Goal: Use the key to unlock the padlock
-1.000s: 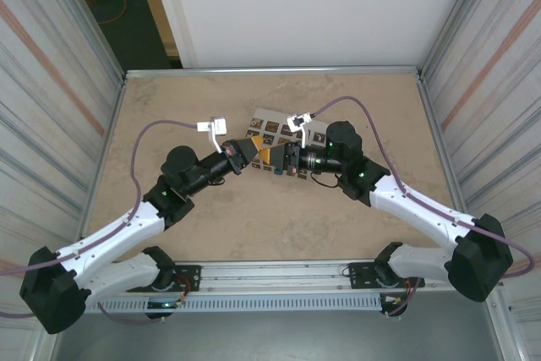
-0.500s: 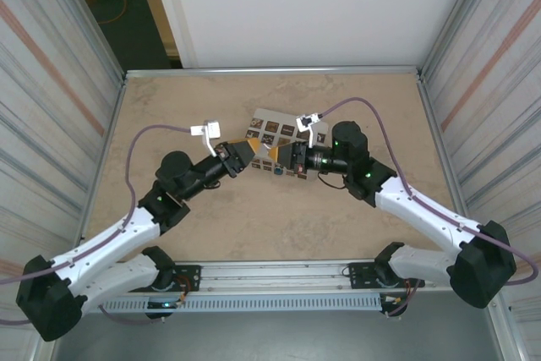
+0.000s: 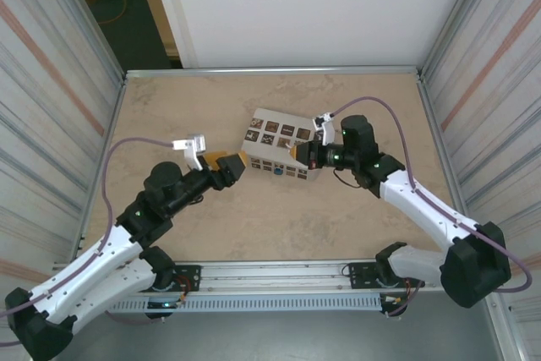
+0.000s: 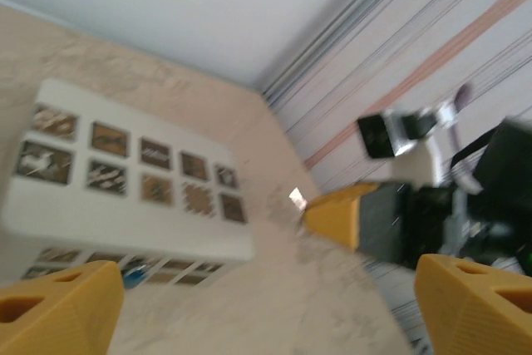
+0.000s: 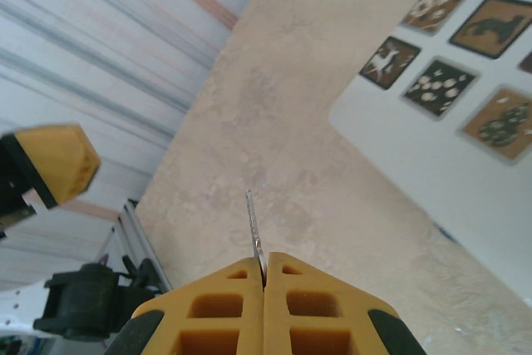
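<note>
Padlock (image 3: 277, 168) by white box (image 3: 283, 135) edge | left gripper (image 4: 266, 288) spread | right gripper (image 5: 264, 262) pinching key (image 5: 253, 222)

Yellow-orange fingers on left gripper (image 4: 266, 305) and right gripper (image 5: 264, 268), black bodies behind. Thin silvery key (image 5: 252, 220) pokes out between the right fingers. Ahead of left gripper: white box (image 4: 125, 214), dark brown squares with pale motifs. Small blue padlock (image 3: 276, 168) against the box side. Table (image 3: 254, 217) beige, marbled. Side walls (image 3: 51, 82) pale grey, ribbed, one reddish stripe. Cables (image 3: 148, 140) purple.
</note>
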Robot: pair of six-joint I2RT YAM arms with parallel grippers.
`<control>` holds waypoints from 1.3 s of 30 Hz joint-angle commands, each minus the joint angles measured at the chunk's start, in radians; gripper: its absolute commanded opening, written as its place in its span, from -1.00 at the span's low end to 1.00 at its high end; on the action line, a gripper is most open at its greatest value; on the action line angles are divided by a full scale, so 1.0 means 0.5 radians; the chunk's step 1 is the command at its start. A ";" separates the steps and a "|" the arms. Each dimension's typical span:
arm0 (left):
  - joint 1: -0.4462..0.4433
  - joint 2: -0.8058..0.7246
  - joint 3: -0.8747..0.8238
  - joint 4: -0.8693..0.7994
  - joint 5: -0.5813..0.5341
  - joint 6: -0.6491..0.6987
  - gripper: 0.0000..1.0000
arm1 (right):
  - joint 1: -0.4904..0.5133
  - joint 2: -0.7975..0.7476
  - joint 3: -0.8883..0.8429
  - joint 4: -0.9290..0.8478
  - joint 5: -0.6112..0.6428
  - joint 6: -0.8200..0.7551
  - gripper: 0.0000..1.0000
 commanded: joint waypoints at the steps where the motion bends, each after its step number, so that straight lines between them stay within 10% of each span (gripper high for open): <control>1: -0.011 0.005 -0.105 -0.220 -0.086 0.133 0.88 | -0.083 0.147 -0.010 0.133 -0.194 -0.016 -1.00; 39: -0.069 0.401 -0.303 -0.176 -0.201 0.313 0.97 | -0.310 1.276 0.311 0.248 -0.426 0.090 -1.00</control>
